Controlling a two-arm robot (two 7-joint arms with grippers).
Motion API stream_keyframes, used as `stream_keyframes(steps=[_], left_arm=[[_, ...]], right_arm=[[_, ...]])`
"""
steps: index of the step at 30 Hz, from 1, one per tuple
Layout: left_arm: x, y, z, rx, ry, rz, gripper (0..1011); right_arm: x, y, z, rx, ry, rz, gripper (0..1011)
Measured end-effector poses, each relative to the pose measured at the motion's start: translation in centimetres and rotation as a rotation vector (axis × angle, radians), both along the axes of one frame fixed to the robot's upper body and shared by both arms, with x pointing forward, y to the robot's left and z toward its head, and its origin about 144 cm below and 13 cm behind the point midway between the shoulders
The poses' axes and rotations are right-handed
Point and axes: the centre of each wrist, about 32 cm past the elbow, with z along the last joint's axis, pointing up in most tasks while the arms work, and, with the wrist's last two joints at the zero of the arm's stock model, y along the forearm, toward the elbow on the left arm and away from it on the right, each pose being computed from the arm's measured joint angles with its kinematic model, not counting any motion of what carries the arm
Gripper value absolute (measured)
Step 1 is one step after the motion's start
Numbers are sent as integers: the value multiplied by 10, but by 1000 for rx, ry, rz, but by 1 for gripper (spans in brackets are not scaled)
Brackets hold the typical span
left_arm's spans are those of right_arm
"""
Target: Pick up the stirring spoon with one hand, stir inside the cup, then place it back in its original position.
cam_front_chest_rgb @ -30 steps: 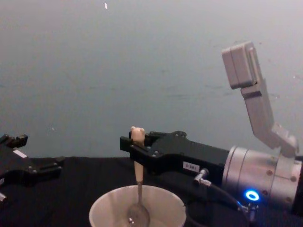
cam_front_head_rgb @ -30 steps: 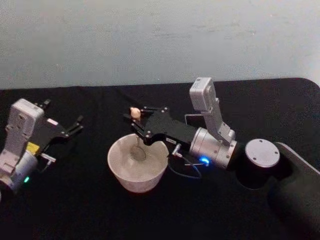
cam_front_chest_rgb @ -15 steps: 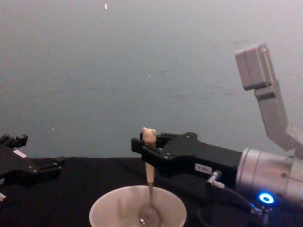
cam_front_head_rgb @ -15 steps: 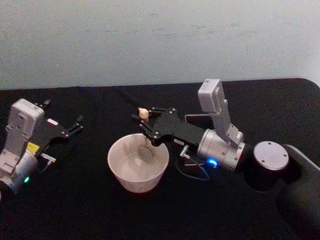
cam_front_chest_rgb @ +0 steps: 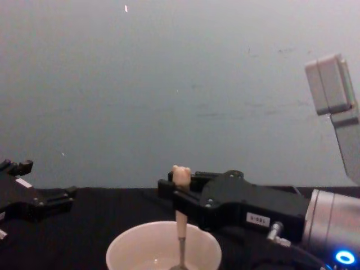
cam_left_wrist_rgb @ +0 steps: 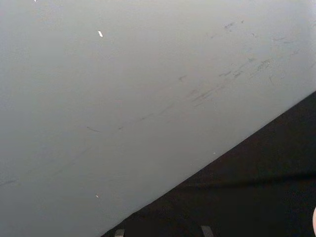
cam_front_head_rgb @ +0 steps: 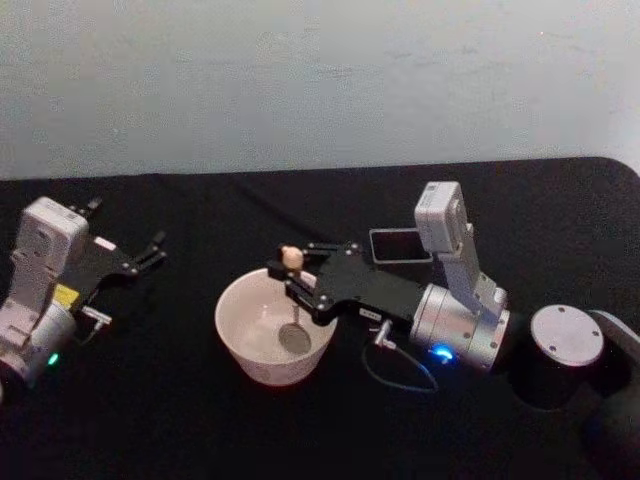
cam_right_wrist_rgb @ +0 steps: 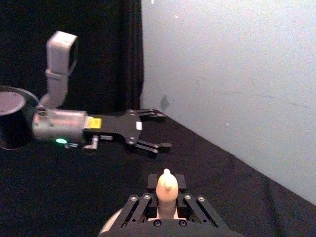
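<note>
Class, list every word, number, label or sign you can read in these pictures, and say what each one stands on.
No text reads clearly.
White label on the right gripper, which holds the stirring spoon: dark characters, too blurred to read.
Yellow sticker on the left gripper: too small to read.
White tag on the left gripper: blurred, unreadable.

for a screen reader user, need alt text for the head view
The right gripper holds a small spoon upright, its metal end down inside a cream cup on a black table. The left gripper sits open at the far left, and a dark holder stands behind the right arm.
</note>
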Motion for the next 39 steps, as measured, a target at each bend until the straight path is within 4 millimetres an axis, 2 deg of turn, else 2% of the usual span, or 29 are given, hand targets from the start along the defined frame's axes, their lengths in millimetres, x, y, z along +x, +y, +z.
stream_keyframes(steps=[9, 21, 28, 39], left_arm=[[0, 0, 0, 0, 0, 0, 1001], [0, 0, 0, 0, 0, 0, 1001], [0, 0, 0, 0, 0, 0, 1001], [0, 0, 0, 0, 0, 0, 1001]], right_arm=[[-6, 15, 0, 22, 16, 57, 209], [12, 34, -2, 33, 17, 21, 209], [22, 32, -3, 31, 11, -41, 209], [25, 24, -5, 25, 12, -80, 209]])
